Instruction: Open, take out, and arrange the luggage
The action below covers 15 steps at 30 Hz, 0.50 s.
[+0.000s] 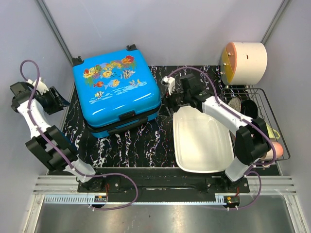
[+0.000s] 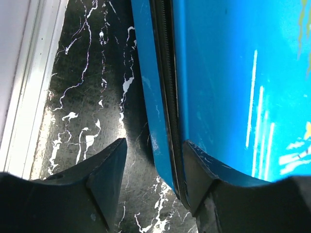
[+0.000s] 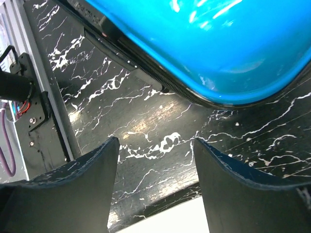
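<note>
The luggage, a bright blue fish-print suitcase, lies flat and closed on the black marbled mat, handle side toward me. My left gripper is at its left side. In the left wrist view the left gripper is open: one finger is in front of the luggage by the zipper seam, and the other finger hangs over bare mat. My right gripper hovers just right of the suitcase. The right gripper is open over the mat, holding nothing, with the luggage ahead of it.
A white rectangular basin sits on the mat under the right arm. A wire rack with cups and dark items stands at the right edge. A cream and orange drum is at the back right. Grey walls close in on three sides.
</note>
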Available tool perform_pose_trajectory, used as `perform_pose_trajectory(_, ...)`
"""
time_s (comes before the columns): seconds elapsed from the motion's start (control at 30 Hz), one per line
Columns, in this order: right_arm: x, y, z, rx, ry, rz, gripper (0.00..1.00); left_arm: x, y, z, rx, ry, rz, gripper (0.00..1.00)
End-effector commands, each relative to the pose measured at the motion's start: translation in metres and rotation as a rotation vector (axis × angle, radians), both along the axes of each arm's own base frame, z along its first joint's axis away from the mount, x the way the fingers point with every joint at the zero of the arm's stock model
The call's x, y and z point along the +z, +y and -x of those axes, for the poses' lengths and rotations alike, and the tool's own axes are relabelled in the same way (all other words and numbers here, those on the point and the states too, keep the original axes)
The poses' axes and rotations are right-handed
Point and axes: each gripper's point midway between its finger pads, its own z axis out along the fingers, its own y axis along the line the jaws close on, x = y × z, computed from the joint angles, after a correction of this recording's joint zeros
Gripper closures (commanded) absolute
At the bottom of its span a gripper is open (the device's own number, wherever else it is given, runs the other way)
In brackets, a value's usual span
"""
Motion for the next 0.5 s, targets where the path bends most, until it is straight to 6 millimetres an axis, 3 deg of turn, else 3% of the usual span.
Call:
perform_pose_trajectory(0.0, 0.012, 0.008, 0.016, 0.035, 0.008, -0.037, 0.29, -0.018, 0.014, -0.008, -0.01, 0.029, -0.066, 0.47)
perform_pose_trajectory(0.27, -0.011, 0.035, 0.025, 0.047, 0.034, -0.064, 0.3, -0.046, 0.016, -0.036, -0.068, 0.07, -0.016, 0.48)
perform_pose_trajectory(0.47, -0.019, 0.04, 0.026, 0.03, 0.059, -0.072, 0.3, -0.05, 0.006, -0.05, -0.105, 0.055, -0.006, 0.51)
